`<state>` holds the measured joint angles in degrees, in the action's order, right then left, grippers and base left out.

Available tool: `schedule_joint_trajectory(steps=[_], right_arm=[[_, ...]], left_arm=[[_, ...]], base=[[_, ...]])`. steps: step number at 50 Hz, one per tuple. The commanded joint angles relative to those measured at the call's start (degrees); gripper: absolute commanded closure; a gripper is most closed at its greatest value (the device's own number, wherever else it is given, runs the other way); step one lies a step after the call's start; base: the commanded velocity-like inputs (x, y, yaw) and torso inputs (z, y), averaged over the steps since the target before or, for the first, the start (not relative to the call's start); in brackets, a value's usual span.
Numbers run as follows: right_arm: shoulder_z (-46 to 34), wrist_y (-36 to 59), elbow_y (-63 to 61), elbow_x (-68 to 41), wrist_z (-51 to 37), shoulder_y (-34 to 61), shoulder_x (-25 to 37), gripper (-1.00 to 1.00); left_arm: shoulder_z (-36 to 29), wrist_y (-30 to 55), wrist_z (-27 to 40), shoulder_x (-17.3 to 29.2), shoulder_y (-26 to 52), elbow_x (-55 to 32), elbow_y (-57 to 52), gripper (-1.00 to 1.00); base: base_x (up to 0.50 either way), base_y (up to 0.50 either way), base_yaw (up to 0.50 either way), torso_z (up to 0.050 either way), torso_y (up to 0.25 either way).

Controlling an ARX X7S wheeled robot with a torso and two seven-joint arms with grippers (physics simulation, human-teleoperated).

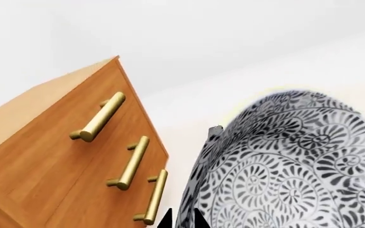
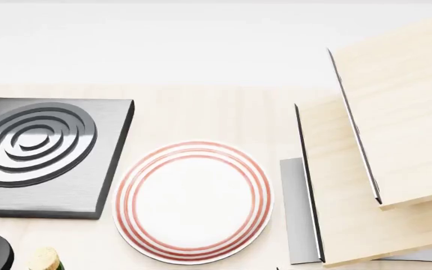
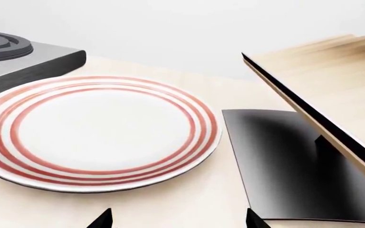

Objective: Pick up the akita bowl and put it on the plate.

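Left claw (image 1: 182, 223) grips akita bowl (image 1: 290, 166); plate (image 2: 193, 201) bare.

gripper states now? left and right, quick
Left gripper: tips barely in view against the akita bowl; a grip cannot be told.
Right gripper: open, empty, near the plate.

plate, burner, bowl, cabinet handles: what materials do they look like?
Plate: glazed ceramic by its look, glossy white with red rings. Burner: brushed metal, dark grey with a streaked sheen. Bowl: probably ceramic, printed grey-white floral pattern, matte. Handles: brass-like metal, satin gold, on a wood-grain cabinet.
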<state>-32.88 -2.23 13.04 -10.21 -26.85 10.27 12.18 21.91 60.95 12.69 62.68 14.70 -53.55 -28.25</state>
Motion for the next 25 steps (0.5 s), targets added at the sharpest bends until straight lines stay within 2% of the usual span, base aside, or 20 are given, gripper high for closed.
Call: schedule_joint_trajectory(steps=[1,9,25], right_arm=[[-0.22,0.16,-0.16,-0.16,-0.14,0.14,0.17,-1.0],[-0.41,-0.3,0.33,-0.24,-0.14,0.13,0.16,-1.0],[-0.97,-1.24,1.93,-0.28,0.0,0.33,-0.12,-1.0]], left_arm=[[-4.62,0.0,2.2,0.45,10.57,-1.31,2.37,1.0],[-10.91,-0.21,3.31,-1.18,20.09,-1.14,4.77,1.0],[-17.96,-0.89,4.5,-6.52,34.75,0.84,11.96,1.0]], base=[[0.0,0.0,0.0,0.0,0.0],[0.0,0.0,0.0,0.0,0.0],[0.0,0.0,0.0,0.0,0.001]])
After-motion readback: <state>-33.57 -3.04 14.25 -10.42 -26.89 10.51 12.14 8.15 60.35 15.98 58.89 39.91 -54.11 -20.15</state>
